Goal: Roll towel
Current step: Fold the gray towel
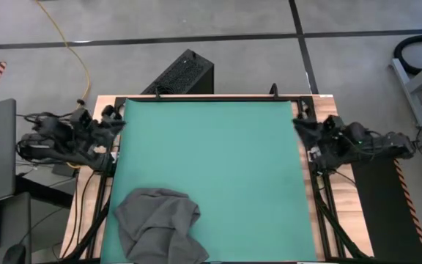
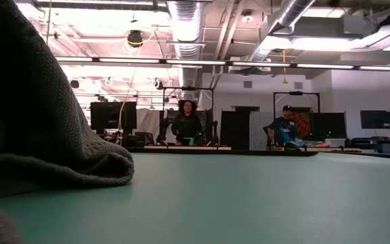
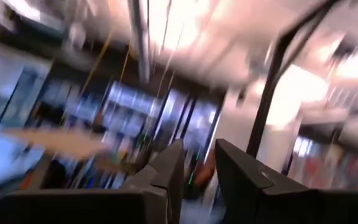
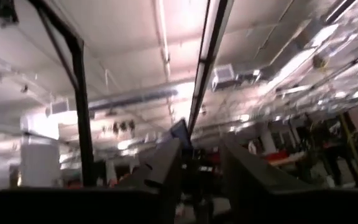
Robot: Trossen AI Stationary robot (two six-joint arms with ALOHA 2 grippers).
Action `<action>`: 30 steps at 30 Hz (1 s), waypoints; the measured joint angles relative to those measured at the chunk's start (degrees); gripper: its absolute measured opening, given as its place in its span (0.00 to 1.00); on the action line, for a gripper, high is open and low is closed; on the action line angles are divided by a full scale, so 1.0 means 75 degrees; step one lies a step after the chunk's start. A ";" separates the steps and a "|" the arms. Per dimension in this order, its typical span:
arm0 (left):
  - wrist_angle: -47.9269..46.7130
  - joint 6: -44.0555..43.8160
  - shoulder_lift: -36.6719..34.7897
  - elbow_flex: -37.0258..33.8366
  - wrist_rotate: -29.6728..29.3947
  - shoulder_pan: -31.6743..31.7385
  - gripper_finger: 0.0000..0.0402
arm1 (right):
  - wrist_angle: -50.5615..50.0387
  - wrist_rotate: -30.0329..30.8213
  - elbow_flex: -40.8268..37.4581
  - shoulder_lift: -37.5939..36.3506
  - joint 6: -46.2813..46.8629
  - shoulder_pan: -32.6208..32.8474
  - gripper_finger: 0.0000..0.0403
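Both arms folded back at the table's side edges, towel crumpled alone on the mat.

Seen from above, the left arm sits tucked at about 9 o'clock off the green mat (image 1: 218,161), its left gripper (image 1: 112,121) just at the mat's edge; the right arm mirrors it at about 3 o'clock, the right gripper (image 1: 302,126) by the opposite edge. Both wrist cameras look up toward the ceiling and room, not at the table. In the left wrist view the fingers (image 3: 166,171) stand slightly parted with a narrow gap, pinching nothing; in the right wrist view the fingers (image 4: 166,165) are spread wider, also with nothing between them. The towel (image 1: 158,224) lies bunched in loose folds at about 7 o'clock on the mat, well apart from both grippers. In the low view it looms close at the left, resting on the mat. No containers are on the table.
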 joint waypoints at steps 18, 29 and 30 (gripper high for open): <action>-0.5273 -0.2276 0.2564 0.1682 0.1598 -0.0013 0.21 | -0.4602 -0.2329 0.4066 0.7412 0.1638 0.0963 0.45; -0.5281 -0.2068 0.3049 0.1685 0.1788 -0.0157 0.21 | -0.4426 -0.2099 0.5676 1.0736 0.1497 0.2078 0.41; -0.5280 -0.2061 0.3084 0.1685 0.1786 -0.0157 0.21 | -0.4358 -0.2121 0.5894 1.0905 0.1449 0.2083 0.41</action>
